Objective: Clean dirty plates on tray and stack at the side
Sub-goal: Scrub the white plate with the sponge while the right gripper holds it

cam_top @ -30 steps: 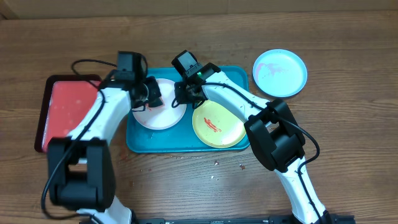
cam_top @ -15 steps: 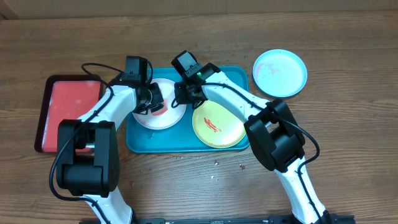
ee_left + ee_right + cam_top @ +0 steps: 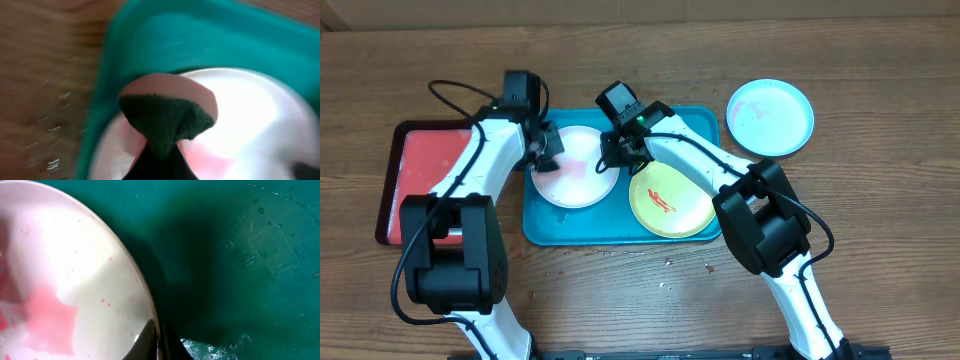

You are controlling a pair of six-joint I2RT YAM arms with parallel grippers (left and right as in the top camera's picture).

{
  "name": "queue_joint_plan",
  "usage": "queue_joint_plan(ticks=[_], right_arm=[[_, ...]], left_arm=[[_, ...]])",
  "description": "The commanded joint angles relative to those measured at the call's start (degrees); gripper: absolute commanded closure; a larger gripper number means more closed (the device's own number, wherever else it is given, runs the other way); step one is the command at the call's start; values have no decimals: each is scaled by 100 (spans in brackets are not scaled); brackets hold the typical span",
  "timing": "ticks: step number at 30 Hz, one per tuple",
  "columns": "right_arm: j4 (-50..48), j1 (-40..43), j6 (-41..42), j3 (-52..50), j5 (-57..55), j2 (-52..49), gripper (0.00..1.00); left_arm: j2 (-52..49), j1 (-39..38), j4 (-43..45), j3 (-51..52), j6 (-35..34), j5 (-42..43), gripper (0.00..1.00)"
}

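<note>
The white plate [image 3: 585, 172] lies at the left of the teal tray [image 3: 698, 125], with a thin pink smear on it. My left gripper [image 3: 548, 152] is shut on a dark green pad [image 3: 167, 117] with a pink-stained face, pressed on the plate's left edge [image 3: 250, 110]. My right gripper [image 3: 617, 155] is shut on the plate's right rim [image 3: 159, 342], one finger inside and one outside. The yellow-green plate [image 3: 670, 200] with a red smear lies at the right of the tray. The light blue plate [image 3: 770, 117] lies on the table right of the tray, with faint pink marks.
A smaller red, dark-rimmed tray [image 3: 420, 180] lies on the table left of the teal tray. Small crumbs [image 3: 665, 265] are scattered on the wood in front of the teal tray. Both arms cross over the tray's back half.
My left gripper swept with the pad from the middle of the white plate to its left edge. The red smear there has thinned to pale pink. The right gripper has not moved.
</note>
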State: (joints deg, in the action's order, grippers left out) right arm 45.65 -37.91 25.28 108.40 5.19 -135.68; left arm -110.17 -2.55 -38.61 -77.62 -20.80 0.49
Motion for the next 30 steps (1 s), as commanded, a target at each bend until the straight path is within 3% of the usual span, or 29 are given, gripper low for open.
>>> queue_joint_plan(ticks=[1,7,14,24,30], right_arm=[[61,4,2,-129,-166,-162,96],[55,4,2,-129,-166,-162,96],[101,4,2,-129,-168,-162,96],[105,4,-192,-118,-260,-160,96],[210,4,-378,127,-299,-157,96]], left_arm=[[-157,-133,151,-109,-7,1320,96],[-555,-348,348,-52,-168,1213,96],[-787,-214,57,-55,-164,-236,95],[-778,22,-1099,-664,-146,-2522,96],[-739,33,-2122,-1823,-433,-2660,96]])
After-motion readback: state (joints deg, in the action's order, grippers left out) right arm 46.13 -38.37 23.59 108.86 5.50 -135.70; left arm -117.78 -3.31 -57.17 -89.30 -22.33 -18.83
